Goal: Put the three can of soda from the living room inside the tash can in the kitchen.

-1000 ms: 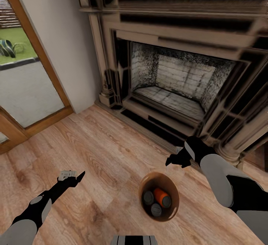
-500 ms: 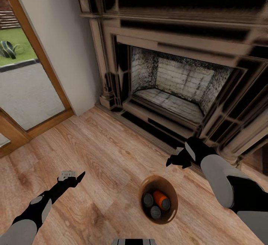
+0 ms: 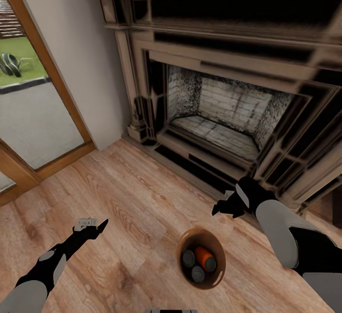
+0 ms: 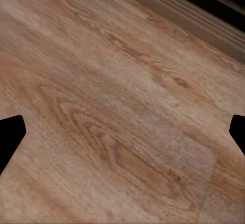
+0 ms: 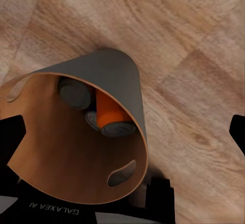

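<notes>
The tash can point(image 3: 202, 257) stood on the plank floor point(image 3: 133, 199) before the dark fireplace point(image 3: 223, 108), between the two arms and nearer the right one. All three cans of soda point(image 3: 198, 263) already lay inside it — two showing grey tops, one on its side showing orange; the right wrist view looked down into the pail point(image 5: 87, 132) at them. So the loading looked done. What seemed left was the pail's place, since this was the living room, not the kitchen. The left gripper point(image 3: 90, 225) hovered over bare floor, jaws spread and empty. The right gripper point(image 3: 224, 205) hung just beyond the pail, holding nothing; its jaws looked spread too.
</notes>
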